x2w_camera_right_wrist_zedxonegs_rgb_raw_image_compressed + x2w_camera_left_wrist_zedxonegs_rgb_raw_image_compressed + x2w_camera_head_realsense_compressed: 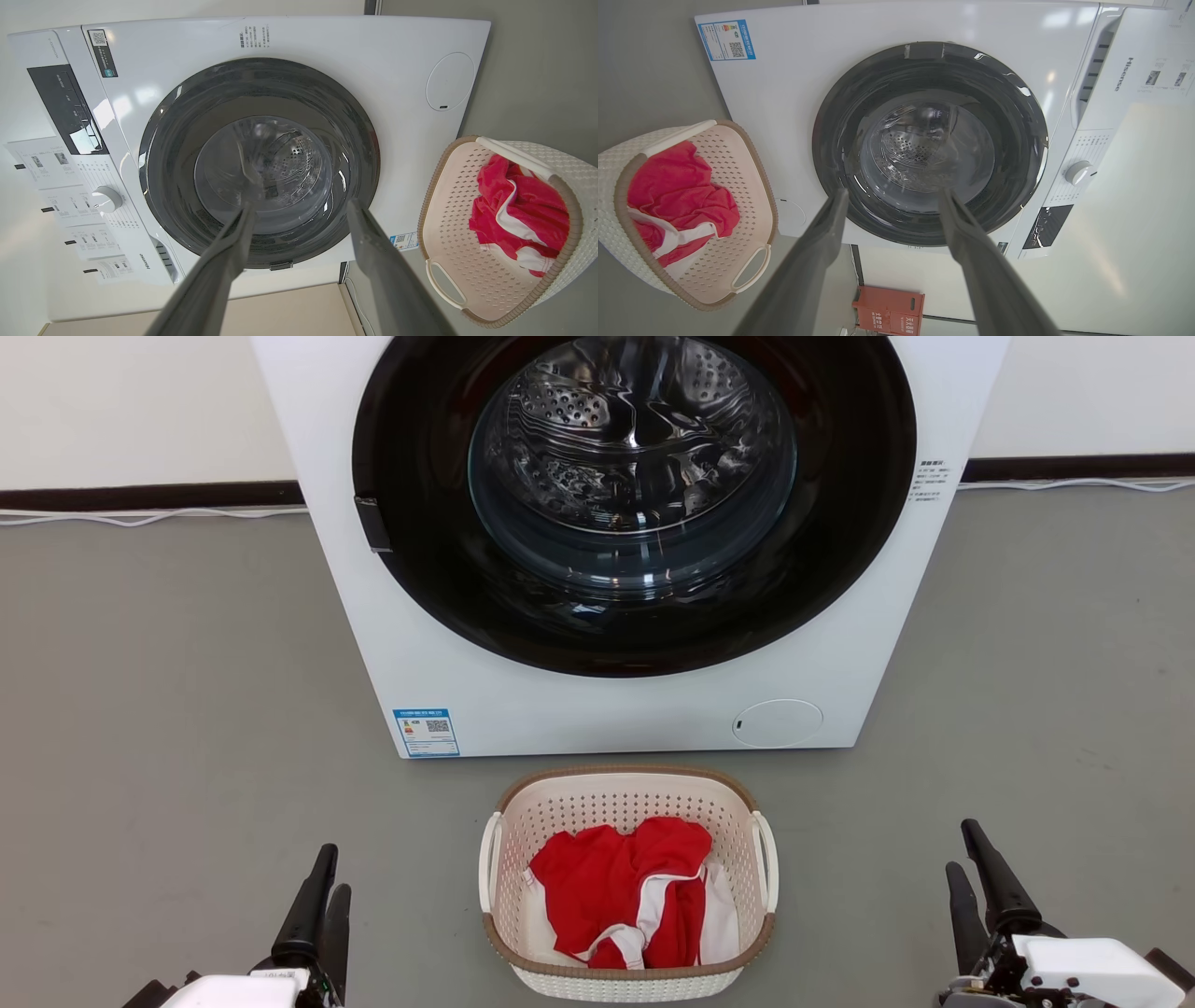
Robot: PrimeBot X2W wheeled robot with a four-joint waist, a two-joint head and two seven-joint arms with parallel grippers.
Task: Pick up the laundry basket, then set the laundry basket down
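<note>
Floor (168, 728): grey and smooth; we see it run from the robot back to a pale wall.
Left gripper (334, 870): low on our left in the head view, where its two dark fingers nearly overlap. Its own wrist view shows the jaws well parted, holding and touching nothing.
Right gripper (962, 847): low on our right. Its wrist view shows the jaws just as wide, and they are likewise empty.
Laundry basket (624, 772): upright on the floor between the two grippers and well apart from both, just in front of the washer.
Basket heading: mouth up, with a white handle on each side, toward our left and right. It looks wider than it is deep, so its long axis runs left to right.
Basket load: a crumpled red garment (616, 887) with white trim lies inside.
Washing machine (607, 709): white, with a blue label (426, 732) low on its front. Through the round dark door (635, 635) we see the steel drum (635, 439).
Wrist views add: a dial (1078, 172) on the control panel, which the head view crops away. The left one also shows a red box (889, 310) past the machine.
Wall (140, 401): pale, with dark skirting (149, 497) and a white cable (140, 518) along its foot.
</note>
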